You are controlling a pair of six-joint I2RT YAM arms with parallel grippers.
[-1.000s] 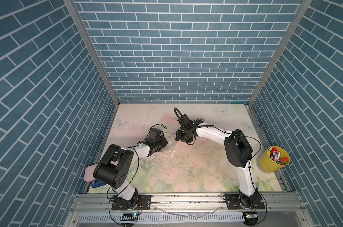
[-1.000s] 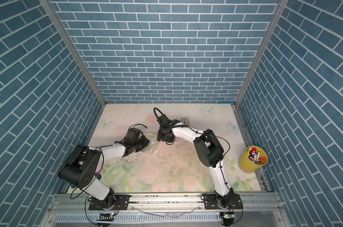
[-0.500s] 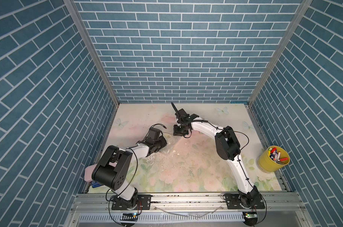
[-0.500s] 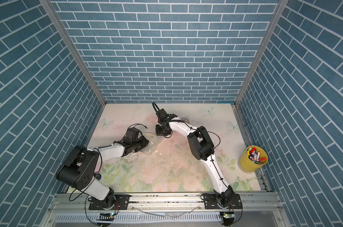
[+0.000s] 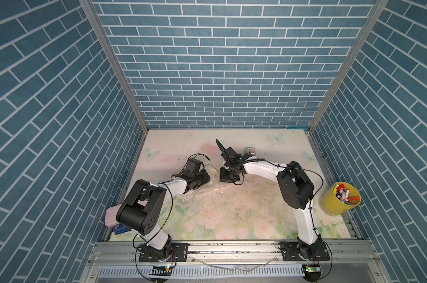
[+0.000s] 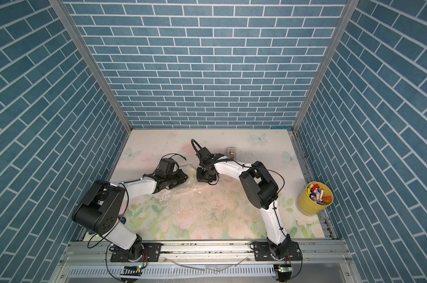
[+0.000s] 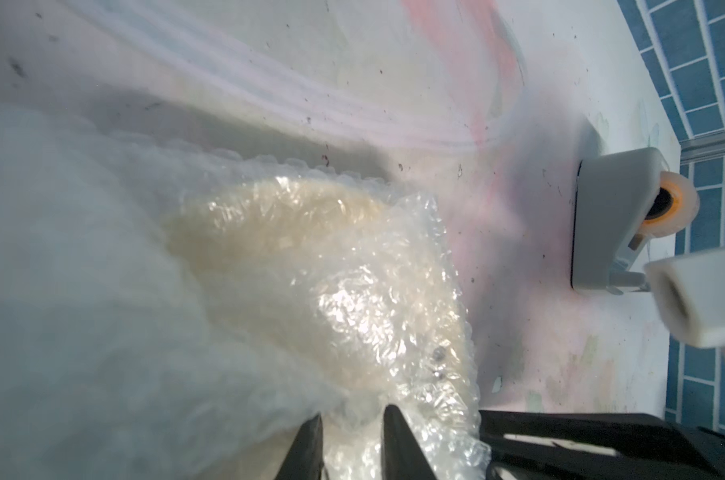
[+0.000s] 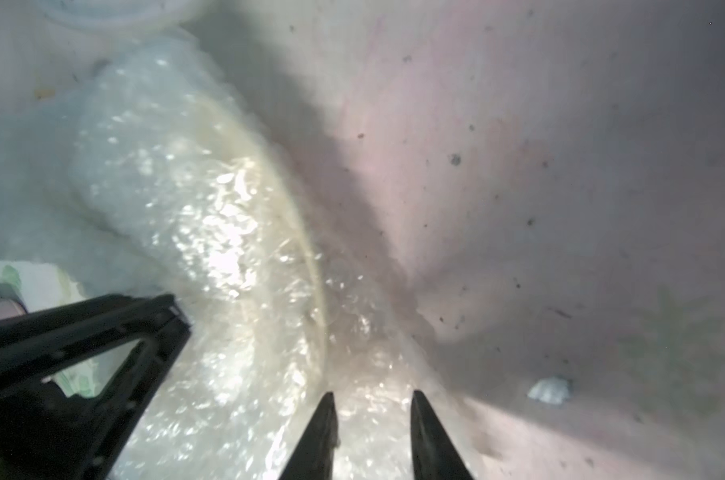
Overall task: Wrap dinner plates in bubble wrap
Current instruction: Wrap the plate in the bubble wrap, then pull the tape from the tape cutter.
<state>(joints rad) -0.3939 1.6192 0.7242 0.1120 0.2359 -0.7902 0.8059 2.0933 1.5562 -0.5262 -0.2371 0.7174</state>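
Step in hand, as I judge it: closing the wrap (image 5: 213, 171) over the plate (image 7: 277, 249). The bundle sits mid-desk (image 5: 232, 220), toward the back, with my two arms meeting over it from either side.

- Plate: only visible through the wrap, as a cream shape in both wrist views. No bare plate anywhere, so the cover looks largely on. I can't tell whether it lies flat or tipped.
- Left jaws: narrow, low on the bundle's left side. Crinkled wrap fills the slot between the tips. A big blurred flap rises close to the left wrist camera. I can't tell whether I'm pinching the sheet or only resting in it.
- Right jaws: narrow too, on the bundle's right side, pointing in toward the left ones. The plate's rim curves up to just ahead of the tips, on the side of one tip, and wrap shows across the gap. Again I can't tell if there's a grip.
- Loose wrap trails from the bundle toward the front of the desk in both top views.
- Tape dispenser (image 5: 251, 150) stands just behind my right wrist, apart from the bundle. The marker bucket (image 5: 341, 199) is well off at the right edge.

Next move, my guess: the left gripper stays on the bundle while the right leaves it and goes to the tape dispenser. The film is slick and springy, so a fold let go too early may open.
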